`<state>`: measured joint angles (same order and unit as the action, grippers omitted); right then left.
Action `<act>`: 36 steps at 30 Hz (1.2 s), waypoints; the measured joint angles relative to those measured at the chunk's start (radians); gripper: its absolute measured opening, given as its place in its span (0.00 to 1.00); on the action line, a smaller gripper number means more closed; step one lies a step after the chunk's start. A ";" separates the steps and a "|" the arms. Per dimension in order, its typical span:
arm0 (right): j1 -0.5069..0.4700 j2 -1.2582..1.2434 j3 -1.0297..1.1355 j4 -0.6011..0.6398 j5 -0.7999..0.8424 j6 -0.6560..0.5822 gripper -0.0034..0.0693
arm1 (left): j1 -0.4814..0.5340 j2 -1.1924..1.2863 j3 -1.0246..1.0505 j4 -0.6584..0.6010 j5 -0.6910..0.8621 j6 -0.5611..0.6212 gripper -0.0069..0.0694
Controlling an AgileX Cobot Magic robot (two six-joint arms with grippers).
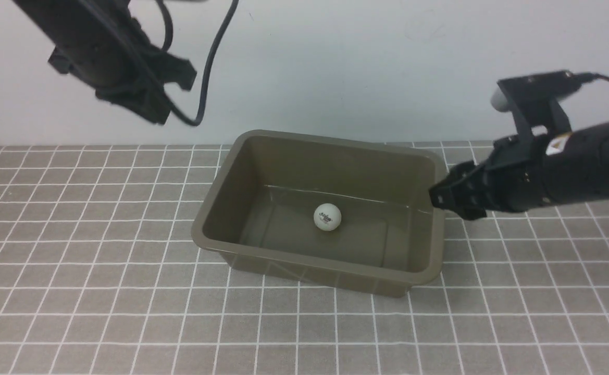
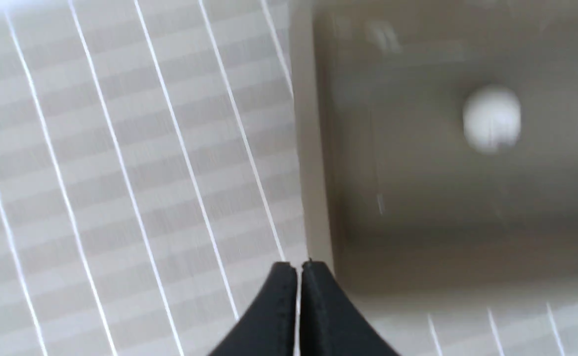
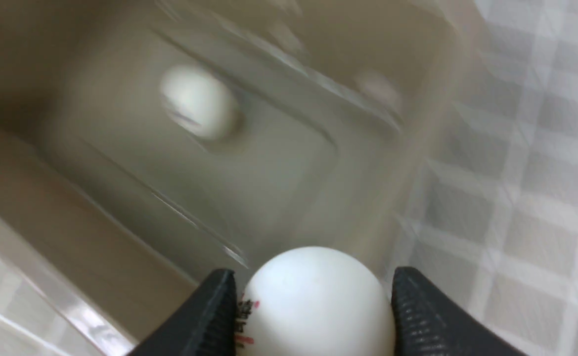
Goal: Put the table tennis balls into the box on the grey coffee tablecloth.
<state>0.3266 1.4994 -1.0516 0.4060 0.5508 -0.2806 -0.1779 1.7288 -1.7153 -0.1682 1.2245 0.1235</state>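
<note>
The olive-brown box (image 1: 221,172) stands on the grey coffee tablecloth (image 1: 75,291). One white table tennis ball (image 1: 327,216) with a printed logo lies on the box floor; it also shows blurred in the left wrist view (image 2: 491,118) and the right wrist view (image 3: 197,101). My right gripper (image 1: 439,198) hovers at the box's right rim, shut on the second white ball (image 3: 316,301), which shows dark-and-red print; that ball is hidden in the front view. My left gripper (image 2: 297,269) is shut and empty, raised high above the cloth left of the box (image 2: 313,198).
A plain pale wall runs behind the cloth. The left arm's black cable (image 1: 210,57) hangs above the box's far left corner. The checked cloth spreads to the left, right and front of the box.
</note>
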 joint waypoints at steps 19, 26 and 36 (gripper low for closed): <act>0.017 -0.001 -0.339 -0.133 0.267 0.134 0.45 | 0.000 -0.549 0.575 -0.116 -0.137 0.074 0.08; 0.017 -0.426 -0.240 -0.257 0.266 0.266 0.04 | 0.000 -0.695 0.623 -0.121 -0.175 0.085 0.08; 0.017 -1.137 0.435 -0.304 -0.194 0.299 0.03 | 0.000 -0.750 0.664 -0.203 -0.215 0.106 0.08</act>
<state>0.3432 0.3622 -0.6167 0.1021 0.3563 0.0189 -0.1779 0.9784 -1.0510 -0.3714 1.0092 0.2295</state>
